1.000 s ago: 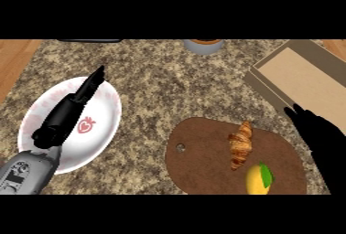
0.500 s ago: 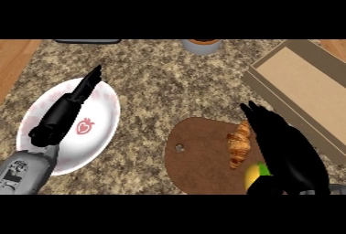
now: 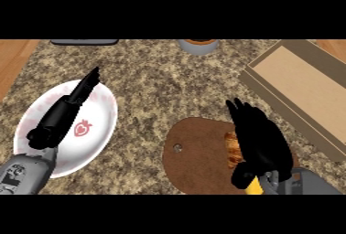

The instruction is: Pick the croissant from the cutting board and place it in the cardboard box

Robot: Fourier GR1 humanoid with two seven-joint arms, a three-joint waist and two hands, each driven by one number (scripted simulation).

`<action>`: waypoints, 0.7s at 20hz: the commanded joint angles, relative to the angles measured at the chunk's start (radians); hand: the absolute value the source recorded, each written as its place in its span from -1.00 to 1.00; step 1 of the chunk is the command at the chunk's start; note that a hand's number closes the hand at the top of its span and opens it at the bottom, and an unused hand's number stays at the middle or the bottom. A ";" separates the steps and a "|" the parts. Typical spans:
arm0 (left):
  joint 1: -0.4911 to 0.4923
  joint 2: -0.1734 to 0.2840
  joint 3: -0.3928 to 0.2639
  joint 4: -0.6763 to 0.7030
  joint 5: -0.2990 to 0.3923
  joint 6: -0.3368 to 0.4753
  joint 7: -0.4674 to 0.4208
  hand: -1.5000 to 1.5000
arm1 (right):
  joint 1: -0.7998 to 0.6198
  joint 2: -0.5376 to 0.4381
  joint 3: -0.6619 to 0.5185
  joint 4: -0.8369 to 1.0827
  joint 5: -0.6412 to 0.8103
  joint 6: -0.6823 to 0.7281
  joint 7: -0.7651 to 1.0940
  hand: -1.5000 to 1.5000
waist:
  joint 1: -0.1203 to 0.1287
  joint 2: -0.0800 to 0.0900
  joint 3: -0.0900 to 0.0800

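A golden-brown croissant (image 3: 232,149) lies on the round brown cutting board (image 3: 192,157) at the lower middle. My right hand (image 3: 259,141) hangs over the board with fingers straight and pointing away, covering the croissant's right part; only its left edge shows. The open cardboard box (image 3: 303,87) stands at the upper right, apart from the hand. My left hand (image 3: 67,109) rests open over the white plate (image 3: 94,137) at the left, fingers straight.
A yellow item (image 3: 252,187) peeks out under my right wrist at the board's near edge. A small grey cup (image 3: 199,45) stands at the counter's far edge, a dark flat object (image 3: 84,42) to its left. Wooden strips flank the granite counter.
My right hand has moved left and forward across the cutting board, now covering most of the croissant and the yellow item. The left hand has not moved.
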 commanded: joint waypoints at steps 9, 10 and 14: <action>-0.020 -0.055 0.005 0.026 -0.044 0.001 0.010 0.00 | -0.027 0.148 0.004 0.219 0.144 0.068 0.105 -1.00 | -0.009 0.003 0.001; 0.018 -0.008 0.038 -0.009 -0.021 -0.036 -0.001 0.00 | 0.016 0.098 -0.027 0.187 0.140 0.076 0.071 -1.00 | -0.009 0.001 0.001; 0.009 -0.033 0.045 -0.015 -0.020 -0.041 0.020 0.00 | 0.032 0.133 -0.045 0.262 0.192 0.056 0.022 -1.00 | -0.007 0.001 0.001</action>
